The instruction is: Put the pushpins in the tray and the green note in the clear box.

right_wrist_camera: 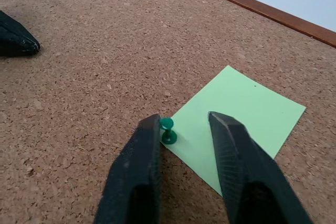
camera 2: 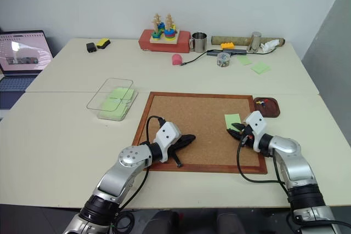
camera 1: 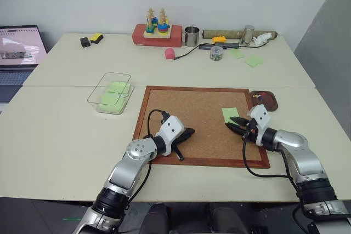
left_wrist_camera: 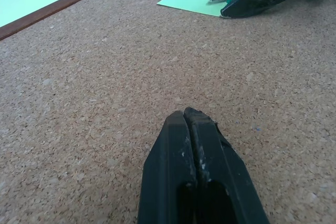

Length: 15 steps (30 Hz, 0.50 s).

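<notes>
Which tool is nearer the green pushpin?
Right. The right tool brackets the green pushpin on the green note; the left tool rests across the corkboard.

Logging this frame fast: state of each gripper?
Left gripper: shut, empty.
Right gripper: open, fingers around the green pushpin, not clamped.

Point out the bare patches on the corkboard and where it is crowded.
Bare: the wood-framed brown corkboard's middle and far half, between the left tool and right tool. Crowded: its right edge, where the right tool straddles the tiny green pushpin pinning the pale green paper note.
</notes>
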Motion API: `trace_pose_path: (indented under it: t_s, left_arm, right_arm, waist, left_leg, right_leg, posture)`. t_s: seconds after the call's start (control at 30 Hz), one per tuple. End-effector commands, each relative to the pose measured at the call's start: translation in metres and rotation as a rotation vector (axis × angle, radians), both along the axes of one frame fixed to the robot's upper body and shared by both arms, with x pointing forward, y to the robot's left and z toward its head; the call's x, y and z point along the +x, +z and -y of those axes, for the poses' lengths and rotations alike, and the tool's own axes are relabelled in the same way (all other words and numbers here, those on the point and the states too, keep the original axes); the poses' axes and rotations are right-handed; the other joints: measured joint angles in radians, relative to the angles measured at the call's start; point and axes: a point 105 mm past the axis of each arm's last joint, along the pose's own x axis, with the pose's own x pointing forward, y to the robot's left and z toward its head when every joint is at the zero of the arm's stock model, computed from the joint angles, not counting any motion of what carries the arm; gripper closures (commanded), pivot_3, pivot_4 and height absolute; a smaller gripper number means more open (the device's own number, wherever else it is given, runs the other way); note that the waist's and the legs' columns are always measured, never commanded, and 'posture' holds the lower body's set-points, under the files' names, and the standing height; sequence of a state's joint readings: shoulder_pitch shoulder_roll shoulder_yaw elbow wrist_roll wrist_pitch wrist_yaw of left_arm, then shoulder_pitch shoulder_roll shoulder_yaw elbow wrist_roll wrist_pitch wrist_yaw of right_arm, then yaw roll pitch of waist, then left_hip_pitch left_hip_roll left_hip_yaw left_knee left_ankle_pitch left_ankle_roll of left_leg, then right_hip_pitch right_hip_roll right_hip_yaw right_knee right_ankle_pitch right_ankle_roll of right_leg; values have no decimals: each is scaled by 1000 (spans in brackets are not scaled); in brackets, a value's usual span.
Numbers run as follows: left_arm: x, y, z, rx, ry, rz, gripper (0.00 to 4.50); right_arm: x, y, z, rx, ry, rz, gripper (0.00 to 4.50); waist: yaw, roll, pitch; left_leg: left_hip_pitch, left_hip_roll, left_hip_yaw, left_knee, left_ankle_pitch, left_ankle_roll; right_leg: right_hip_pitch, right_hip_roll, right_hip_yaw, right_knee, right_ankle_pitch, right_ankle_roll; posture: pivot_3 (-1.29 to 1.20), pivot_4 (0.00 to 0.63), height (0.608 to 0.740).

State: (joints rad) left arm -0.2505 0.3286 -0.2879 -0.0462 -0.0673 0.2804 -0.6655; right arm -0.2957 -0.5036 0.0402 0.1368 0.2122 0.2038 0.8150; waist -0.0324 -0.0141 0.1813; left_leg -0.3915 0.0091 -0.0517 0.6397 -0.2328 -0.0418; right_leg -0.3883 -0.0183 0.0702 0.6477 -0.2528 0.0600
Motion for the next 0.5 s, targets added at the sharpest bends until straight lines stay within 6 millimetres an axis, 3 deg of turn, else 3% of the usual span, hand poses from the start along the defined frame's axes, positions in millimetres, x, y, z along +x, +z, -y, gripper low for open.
trace_pose_path:
  t_s: [0.03,0.1,0.5]
  left_arm:
    - [-8,-28,-5,68,7,-100,4500]
    - [-8,-28,-6,67,8,-100,4500]
    - [-8,-31,-8,71,18,-112,4500]
  right_arm:
    - [0,12,-1,5,8,50,4154]
    - [-1,15,-2,12,13,56,4468]
    - [-8,59,-8,-7,84,198,4468]
  waist:
    - [0,0,0]
    - [0,0,0]
    - [0,0,0]
  left_leg:
    - [0,0,0,0,0,0]
    - [0,0,0,0,0,0]
    - [0,0,0,0,0,0]
  right_leg:
    - [0,0,0,0,0,0]
    - [0,0,0,0,0,0]
    - [0,0,0,0,0,0]
  posture:
    - [0,150,740]
    - [0,150,740]
    - [0,150,740]
